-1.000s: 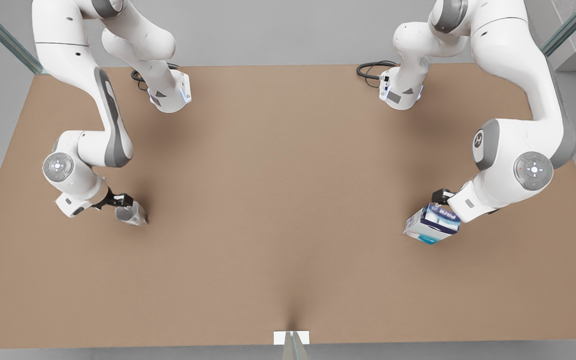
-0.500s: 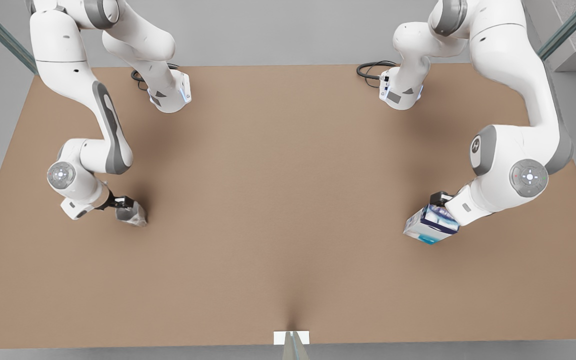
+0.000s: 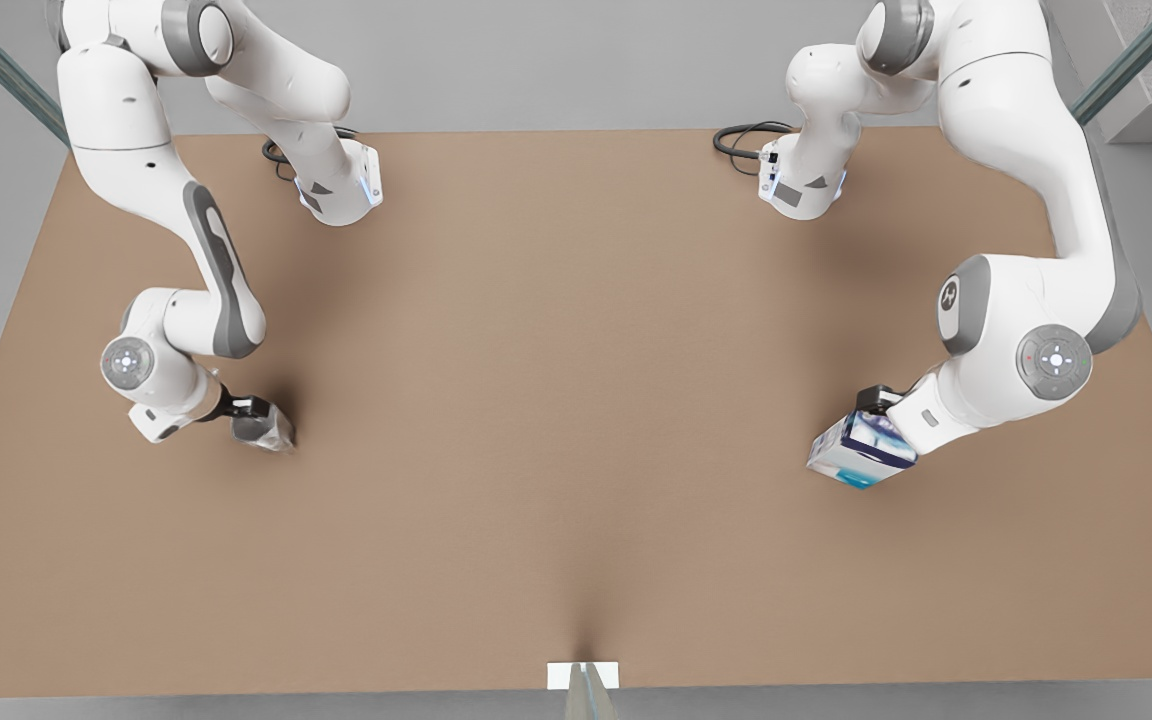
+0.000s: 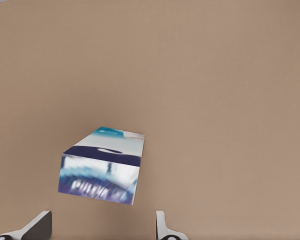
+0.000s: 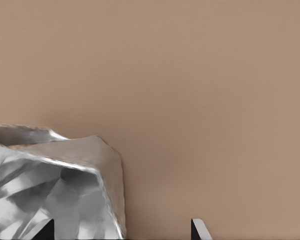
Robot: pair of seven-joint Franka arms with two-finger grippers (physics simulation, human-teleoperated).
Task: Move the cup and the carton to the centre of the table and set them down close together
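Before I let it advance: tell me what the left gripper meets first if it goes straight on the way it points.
The carton. It sits just ahead of the open left gripper, roughly in line with the gap between the fingers; behind it is the table. How close it is cannot be told exactly.

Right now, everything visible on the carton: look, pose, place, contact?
The carton is a small rectangular box, white with dark blue panels, a teal end and blurred lettering, cardboard by its look. It lies on the table near the front view's right, far from the centre. In the left wrist view it sits just ahead of the left claw, whose fingers are spread and not touching it.
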